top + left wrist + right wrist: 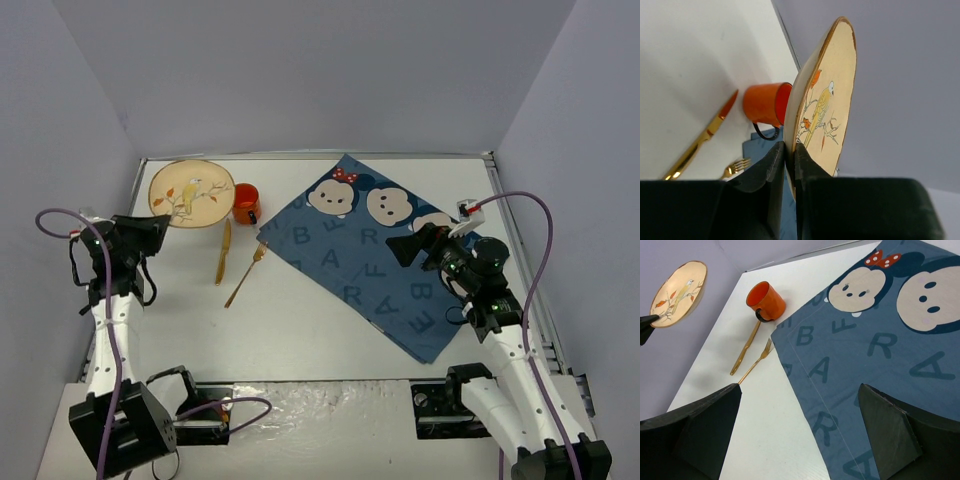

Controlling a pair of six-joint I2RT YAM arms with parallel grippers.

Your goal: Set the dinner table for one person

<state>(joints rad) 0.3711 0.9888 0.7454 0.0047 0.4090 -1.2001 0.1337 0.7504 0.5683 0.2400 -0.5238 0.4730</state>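
Top view, dinner table (300, 325): the white tabletop is lying flat beneath both arms, with walls rising on three sides.
Top view, left gripper (158, 227): it is pinching the near-left rim of the plate (192, 192) over the table's far-left corner, its jaws pressed almost together on the rim.
Top view, right gripper (402, 250): it is hanging over the blue cloth (350, 250) on the table's right half, its jaws spread wide and holding nothing.
Top view, other items: the orange mug (246, 203) is standing just right of the plate. The knife (223, 252) and fork (245, 275) are lying side by side on bare table between plate and cloth.
Left wrist view, grip: both fingers (765, 172) are clamping the plate's edge, and the plate is standing tilted on edge.
Left wrist view, table: the white surface is showing left of the fingers, bearing the mug, knife and fork.
Right wrist view, jaws: they are standing wide apart, with the cloth and bare table lying below and between them.
Right wrist view, plate: it is showing against the wall, appearing lifted off the tabletop, with a dark fingertip at its lower-left edge.
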